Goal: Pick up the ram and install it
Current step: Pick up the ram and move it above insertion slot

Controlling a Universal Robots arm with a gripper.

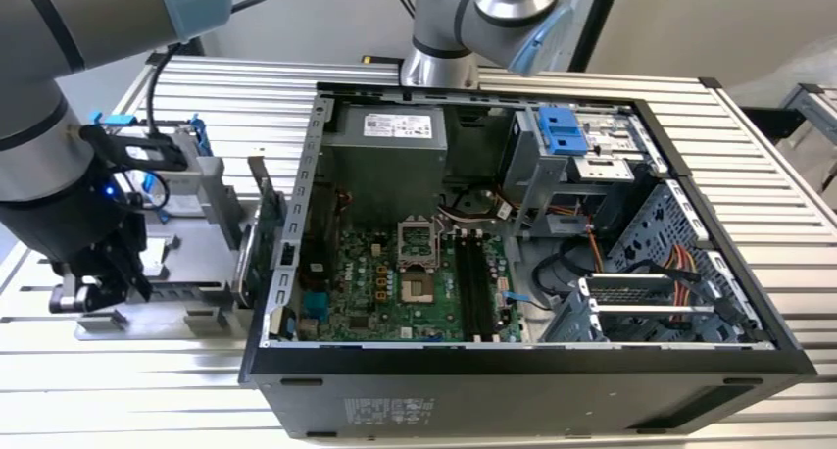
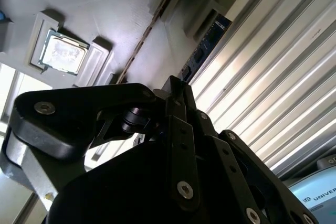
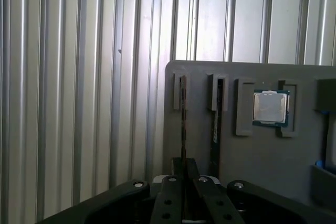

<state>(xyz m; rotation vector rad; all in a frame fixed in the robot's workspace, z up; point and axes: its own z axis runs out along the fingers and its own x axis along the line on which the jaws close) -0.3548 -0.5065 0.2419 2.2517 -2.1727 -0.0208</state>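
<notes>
Slatted aluminium bench (image 3: 79,103); in the exterior view, gray tray (image 1: 196,235) at 9 o'clock of the open case (image 1: 523,380). My claw (image 3: 184,167) is clenched on the ram (image 3: 182,111), edge-up above its slot. Risk: a skewed move clips the neighbouring stick (image 3: 215,114).

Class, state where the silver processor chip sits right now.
In the first wrist view the processor chip lies in a recess of the gray tray, beside a slotted dark stick.

Ribbed bare aluminium table (image 3: 79,77) with a brushed sheen, matt grey plastic holder (image 3: 262,166), matt black gripper (image 3: 183,163) with shiny screw heads, dull dark circuit-board ram (image 3: 182,124), processor (image 3: 270,107) with satin metal lid
</notes>
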